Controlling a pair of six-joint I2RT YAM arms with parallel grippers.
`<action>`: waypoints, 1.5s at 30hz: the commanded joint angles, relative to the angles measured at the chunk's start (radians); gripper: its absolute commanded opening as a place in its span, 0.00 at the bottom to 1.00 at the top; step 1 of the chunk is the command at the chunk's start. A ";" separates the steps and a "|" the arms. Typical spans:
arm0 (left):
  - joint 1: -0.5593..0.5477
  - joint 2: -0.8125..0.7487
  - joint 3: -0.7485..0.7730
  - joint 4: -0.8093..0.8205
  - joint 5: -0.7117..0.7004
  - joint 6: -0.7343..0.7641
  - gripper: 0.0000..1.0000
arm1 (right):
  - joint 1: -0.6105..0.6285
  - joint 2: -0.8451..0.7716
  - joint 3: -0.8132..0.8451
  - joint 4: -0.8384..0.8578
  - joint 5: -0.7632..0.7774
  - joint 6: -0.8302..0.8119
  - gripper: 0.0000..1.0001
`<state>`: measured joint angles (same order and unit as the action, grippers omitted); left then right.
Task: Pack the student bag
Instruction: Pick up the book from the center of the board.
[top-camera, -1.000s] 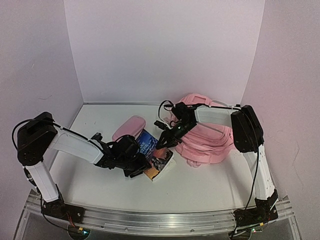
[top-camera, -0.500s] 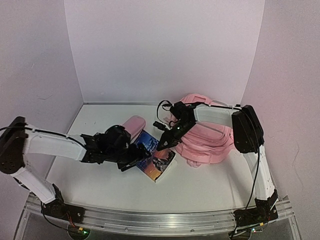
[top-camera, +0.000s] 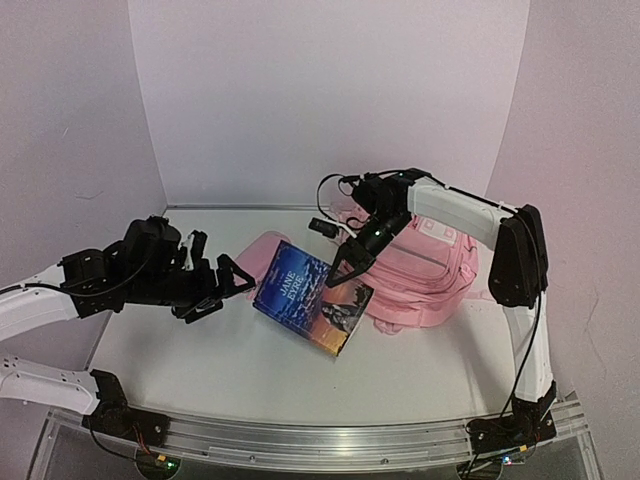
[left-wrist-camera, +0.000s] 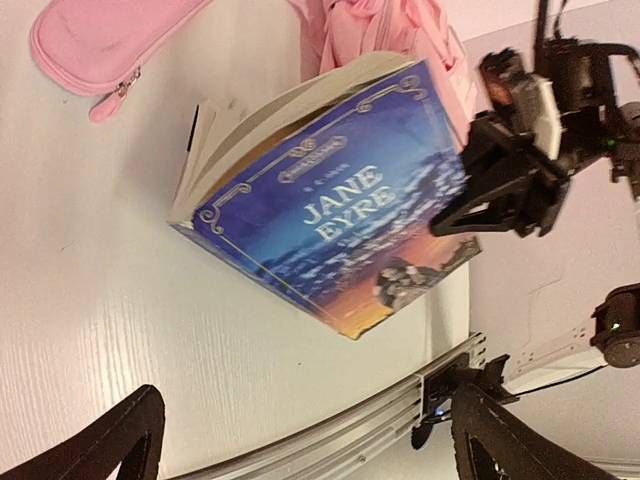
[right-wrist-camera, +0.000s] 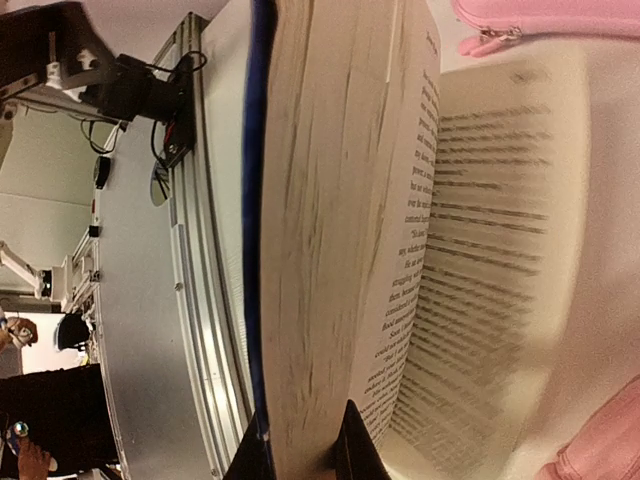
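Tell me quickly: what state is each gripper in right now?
Left gripper: open, holding nothing.
Right gripper: closed on the Jane Eyre book, gripping it at one edge.

Brightly, evenly lit from overhead; pink cast across the walls (top-camera: 330, 100). Soft, faint shadows under the book (top-camera: 300, 290) and the student bag (top-camera: 430, 280) toward 6 o'clock. In the right wrist view, sharper print at centre, blurred toward 3 o'clock, dim at 9 o'clock.
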<state>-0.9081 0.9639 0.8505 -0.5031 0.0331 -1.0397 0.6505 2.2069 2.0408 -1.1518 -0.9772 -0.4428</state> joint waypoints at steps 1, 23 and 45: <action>0.005 0.068 0.013 -0.029 0.072 0.054 1.00 | 0.004 -0.113 0.118 -0.198 -0.174 -0.210 0.00; 0.067 0.291 -0.051 0.580 0.279 -0.006 0.93 | 0.048 -0.160 0.198 -0.298 -0.290 -0.247 0.00; 0.088 0.118 -0.079 0.672 0.020 -0.008 0.00 | -0.103 -0.063 0.305 0.147 -0.128 0.420 0.98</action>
<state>-0.8247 1.1448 0.7280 0.0661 0.2038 -1.0452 0.6279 2.1695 2.3501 -1.3034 -1.1049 -0.4163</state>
